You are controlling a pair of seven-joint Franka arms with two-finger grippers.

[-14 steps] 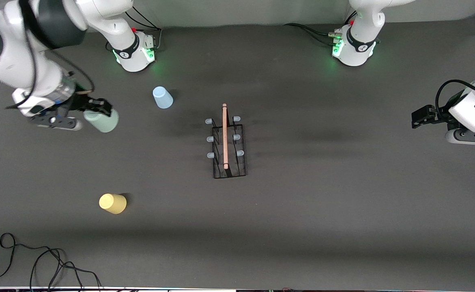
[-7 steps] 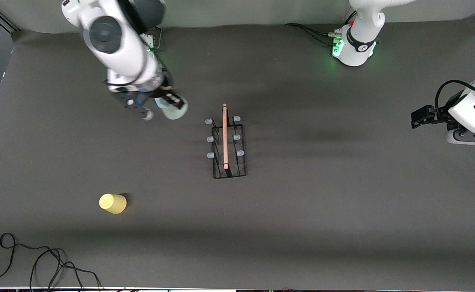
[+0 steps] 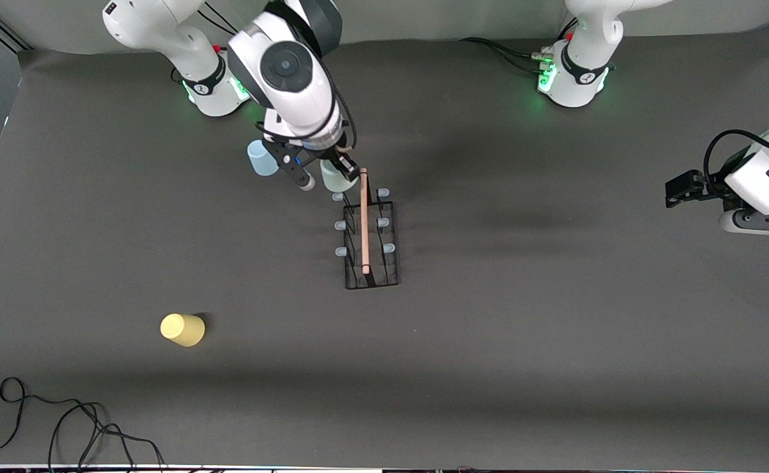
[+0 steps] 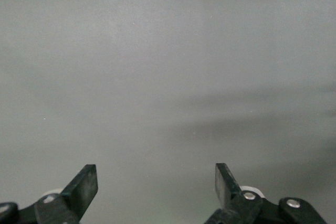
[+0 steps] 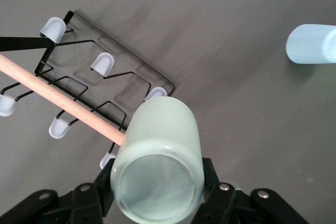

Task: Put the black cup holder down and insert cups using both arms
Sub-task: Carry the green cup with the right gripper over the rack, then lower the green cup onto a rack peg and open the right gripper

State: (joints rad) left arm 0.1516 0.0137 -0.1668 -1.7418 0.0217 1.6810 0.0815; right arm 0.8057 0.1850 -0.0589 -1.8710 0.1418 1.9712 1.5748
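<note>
The black cup holder (image 3: 371, 238) stands mid-table, its wooden rod handle (image 3: 364, 220) along the top and pale-tipped pegs (image 5: 54, 27) on both sides. My right gripper (image 3: 331, 172) is shut on the mint green cup (image 3: 336, 179), which hangs over the holder's corner peg at the end toward the arms' bases. In the right wrist view the cup's base (image 5: 157, 169) fills the space between the fingers, above the holder (image 5: 157, 80). The pale blue cup (image 3: 263, 159) stands upside down beside the right arm. The yellow cup (image 3: 182, 330) stands nearer the camera. My left gripper (image 3: 681, 188) waits open and empty at its end of the table, over bare mat (image 4: 156, 182).
A loose black cable (image 3: 62, 420) lies at the table's front corner on the right arm's end. The two arm bases (image 3: 217, 82) (image 3: 571, 75) stand along the back edge. Open mat surrounds the holder.
The right arm has swung from its end of the table to the holder, carrying the mint green cup past the blue cup. The left arm has not moved.
</note>
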